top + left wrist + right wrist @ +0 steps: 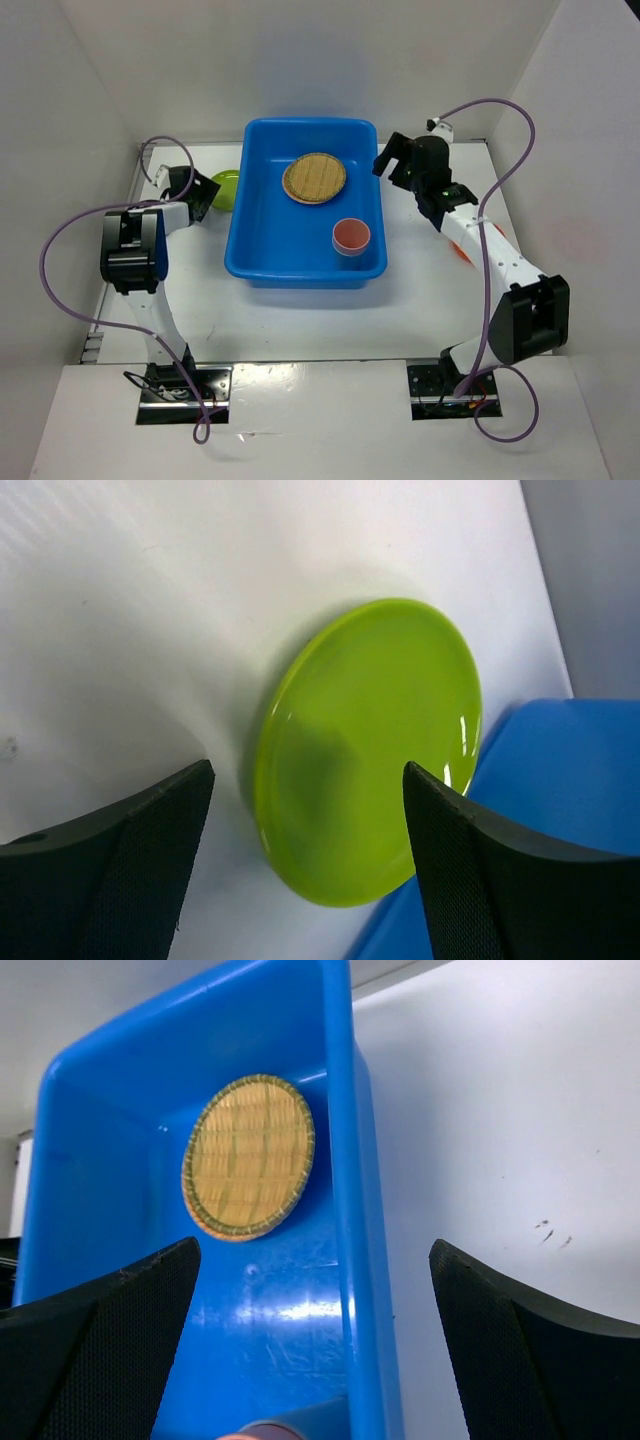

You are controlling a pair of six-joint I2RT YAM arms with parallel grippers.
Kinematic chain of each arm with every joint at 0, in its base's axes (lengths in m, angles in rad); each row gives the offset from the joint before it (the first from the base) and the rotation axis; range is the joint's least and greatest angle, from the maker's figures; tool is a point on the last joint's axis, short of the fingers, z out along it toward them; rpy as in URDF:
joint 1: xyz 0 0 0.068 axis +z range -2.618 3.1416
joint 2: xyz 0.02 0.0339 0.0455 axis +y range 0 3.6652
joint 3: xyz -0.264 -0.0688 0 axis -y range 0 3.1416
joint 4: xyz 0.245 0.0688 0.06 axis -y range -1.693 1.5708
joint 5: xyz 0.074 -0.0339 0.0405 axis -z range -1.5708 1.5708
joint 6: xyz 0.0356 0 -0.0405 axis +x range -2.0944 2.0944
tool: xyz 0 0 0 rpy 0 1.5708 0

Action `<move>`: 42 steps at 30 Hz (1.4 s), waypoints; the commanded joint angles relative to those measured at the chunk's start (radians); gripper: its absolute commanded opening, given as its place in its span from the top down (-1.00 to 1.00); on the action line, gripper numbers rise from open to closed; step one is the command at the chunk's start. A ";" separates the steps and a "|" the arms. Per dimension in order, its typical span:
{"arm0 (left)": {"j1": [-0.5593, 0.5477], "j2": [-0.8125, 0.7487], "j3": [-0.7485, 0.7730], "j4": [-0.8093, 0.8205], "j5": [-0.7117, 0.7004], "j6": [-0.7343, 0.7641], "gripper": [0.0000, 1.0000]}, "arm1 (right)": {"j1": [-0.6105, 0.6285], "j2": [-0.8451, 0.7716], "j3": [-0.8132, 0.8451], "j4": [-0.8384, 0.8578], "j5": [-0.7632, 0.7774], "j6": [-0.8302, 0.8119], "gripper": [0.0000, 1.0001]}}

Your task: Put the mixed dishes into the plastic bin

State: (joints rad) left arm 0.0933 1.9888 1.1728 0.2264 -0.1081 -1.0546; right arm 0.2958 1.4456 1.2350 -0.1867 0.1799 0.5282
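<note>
Blue bin (268, 240) mid-frame holds a woven plate (314, 178) and pink cup (351, 236). Green plate (225, 188) sits just left of it, left gripper (305, 780) spread open over it. Right gripper's (315, 1250) wide open too.

Blue bin (258, 255) holds woven plate (314, 178), pink cup (351, 236); green plate (226, 188) lies outside.

White arms (163, 322), black joints (130, 250), purple cables (486, 300)

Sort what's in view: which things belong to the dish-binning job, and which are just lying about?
Job: bin; woven plate and cup inside it; green plate on the table beside it; orange plate, mostly hidden.
Lying about: purple cables; base plates.
</note>
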 commanded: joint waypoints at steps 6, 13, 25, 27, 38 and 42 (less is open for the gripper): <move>0.000 0.099 0.018 0.042 0.027 -0.053 -0.13 | 0.003 -0.169 -0.158 0.084 0.205 0.156 -1.00; 0.000 0.110 0.027 0.039 0.036 -0.053 1.00 | -0.061 -0.237 -0.316 0.007 0.331 0.366 -1.00; 0.051 -0.300 0.117 -0.154 -0.151 0.154 1.00 | -0.244 -0.315 -0.508 -0.128 0.382 0.725 -1.00; 0.051 -0.340 0.165 -0.167 -0.145 0.215 1.00 | -0.280 -0.362 -0.564 -0.112 0.359 0.748 -1.00; -0.024 -0.233 0.452 -0.213 0.531 0.321 1.00 | -0.497 -0.467 -0.710 -0.105 0.205 0.722 -1.00; -0.084 -0.174 0.496 -0.220 0.571 0.331 1.00 | -0.524 -0.427 -0.724 -0.074 0.179 0.691 -1.00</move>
State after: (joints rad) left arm 0.0483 1.7664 1.6115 0.0181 0.3252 -0.7563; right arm -0.2119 0.9981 0.5171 -0.3065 0.3950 1.2430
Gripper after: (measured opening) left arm 0.016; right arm 0.999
